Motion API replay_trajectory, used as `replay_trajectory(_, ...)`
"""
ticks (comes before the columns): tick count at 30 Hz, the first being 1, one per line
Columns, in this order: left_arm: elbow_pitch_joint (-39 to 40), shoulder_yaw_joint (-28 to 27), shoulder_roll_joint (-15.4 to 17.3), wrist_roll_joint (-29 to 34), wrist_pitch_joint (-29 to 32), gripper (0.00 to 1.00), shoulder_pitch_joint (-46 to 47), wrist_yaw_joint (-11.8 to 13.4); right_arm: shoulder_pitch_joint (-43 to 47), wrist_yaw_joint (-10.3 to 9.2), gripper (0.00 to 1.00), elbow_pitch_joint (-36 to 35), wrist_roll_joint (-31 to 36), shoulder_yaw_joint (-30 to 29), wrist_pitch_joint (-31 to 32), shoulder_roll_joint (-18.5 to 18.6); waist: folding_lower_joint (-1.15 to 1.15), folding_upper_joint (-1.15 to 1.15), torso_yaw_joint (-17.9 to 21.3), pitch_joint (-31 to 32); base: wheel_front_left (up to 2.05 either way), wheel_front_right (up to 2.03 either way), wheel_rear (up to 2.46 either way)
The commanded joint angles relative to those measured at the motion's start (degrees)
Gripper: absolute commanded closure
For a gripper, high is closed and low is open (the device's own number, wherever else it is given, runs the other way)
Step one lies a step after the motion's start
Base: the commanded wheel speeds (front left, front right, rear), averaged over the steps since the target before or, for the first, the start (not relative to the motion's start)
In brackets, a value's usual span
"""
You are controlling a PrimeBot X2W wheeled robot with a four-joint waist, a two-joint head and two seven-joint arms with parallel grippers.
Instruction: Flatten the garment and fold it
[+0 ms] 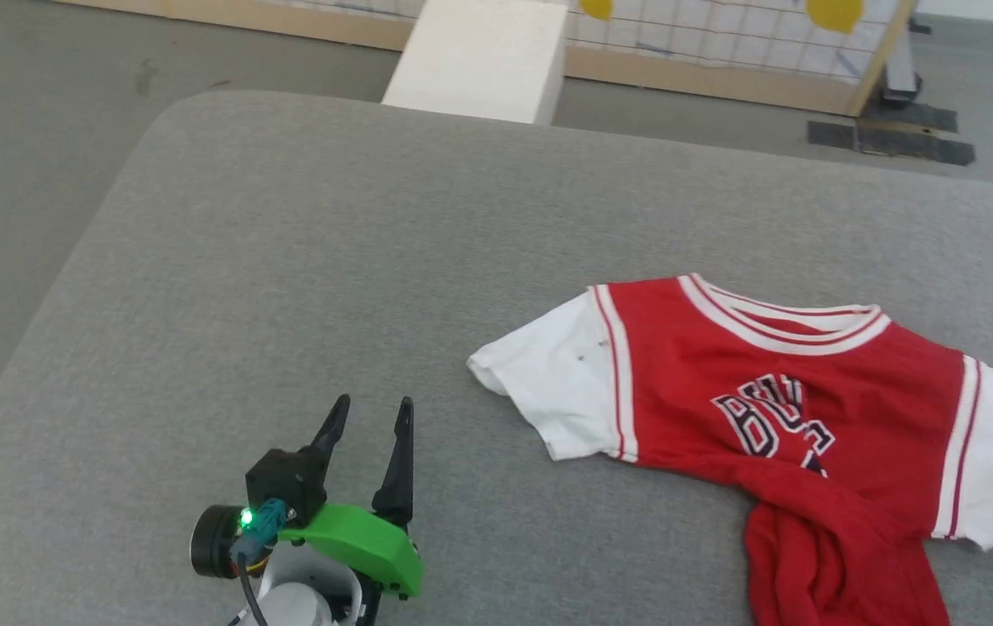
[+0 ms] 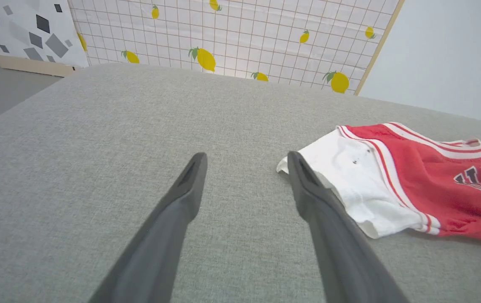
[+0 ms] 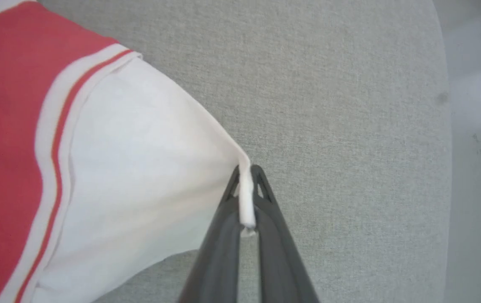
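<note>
The garment [image 1: 775, 409] is a red jersey with white short sleeves, lying front-up on the right side of the grey cushioned surface [image 1: 331, 287]; its lower red part is bunched and twisted. My left gripper [image 1: 370, 416] stands open at the lower left, well left of the near white sleeve [image 2: 350, 181], holding nothing. In the right wrist view my right gripper [image 3: 247, 172] is shut on the edge of the other white sleeve [image 3: 139, 168], with a fold of white cloth pinched between the fingertips.
The cushion's rounded left edge [image 1: 70, 278] drops to grey floor. Behind it stand a white block [image 1: 479, 56] and a gridded panel with lemon prints [image 2: 232, 38]. The cushion's right edge [image 3: 444, 126] lies well to the right of the right gripper.
</note>
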State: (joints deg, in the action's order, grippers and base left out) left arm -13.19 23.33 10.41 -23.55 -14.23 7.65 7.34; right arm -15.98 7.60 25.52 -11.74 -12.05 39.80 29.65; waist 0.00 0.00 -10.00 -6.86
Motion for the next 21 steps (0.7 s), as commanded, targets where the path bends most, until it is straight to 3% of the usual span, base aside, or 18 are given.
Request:
replay_trajectory(1, -0.2, 0.0, -0.3, -0.3, -0.3, 0.0, 1.1, -0.3, 1.1, -0.11, 1.0, 0.5, 1.1, -1.1, -0.9, -0.7, 0.0, 0.0, 2.5, -0.8, 0.0, 0.0, 0.0)
replay_trajectory(2, -0.4, 0.0, -0.3, -0.3, -0.4, 0.0, 1.2, -0.4, 1.3, -0.11, 1.0, 0.7, 1.7, -1.7, -1.5, -1.1, 0.0, 0.0, 2.8, -0.9, 0.0, 0.0, 0.0)
replay_trajectory(3, -0.6, 0.2, -0.3, -0.3, -0.4, 0.0, 1.4, -0.5, 1.5, -0.11, 0.7, 0.8, 2.4, -2.1, -2.8, -1.8, 0.0, 0.0, 3.2, -0.9, 0.0, 0.0, 0.0)
replay_trajectory(4, -0.8, 0.2, -0.2, -0.3, -0.4, 0.0, 1.5, -0.6, 1.5, -0.11, 0.0, 0.8, 2.7, -2.4, -4.1, -2.5, 0.0, 0.0, 3.5, -0.9, 0.0, 0.0, 0.0)
replay_trajectory(8, -1.6, 0.3, 0.3, -0.6, 0.1, 0.0, 1.9, -1.1, 1.1, -0.11, 0.0, -1.5, 3.9, -2.0, -11.6, -5.3, 0.0, 0.0, 5.4, -0.5, 0.0, 0.0, 0.0)
replay_trajectory(14, -0.8, 0.3, 2.2, -1.8, 3.7, 0.0, 4.1, -3.0, 3.6, -0.11, 0.0, -12.1, 1.5, 0.0, -24.2, -10.6, 0.0, 0.0, 8.9, -0.3, 0.0, 0.0, 0.0)
replay_trajectory(21, -0.7, 1.5, 6.5, -5.2, 18.3, 0.0, 11.7, -8.4, 11.2, -0.11, 0.0, -25.0, 1.3, -0.8, -33.7, -19.9, 0.0, 0.0, 13.4, -2.5, 0.0, 0.0, 0.0)
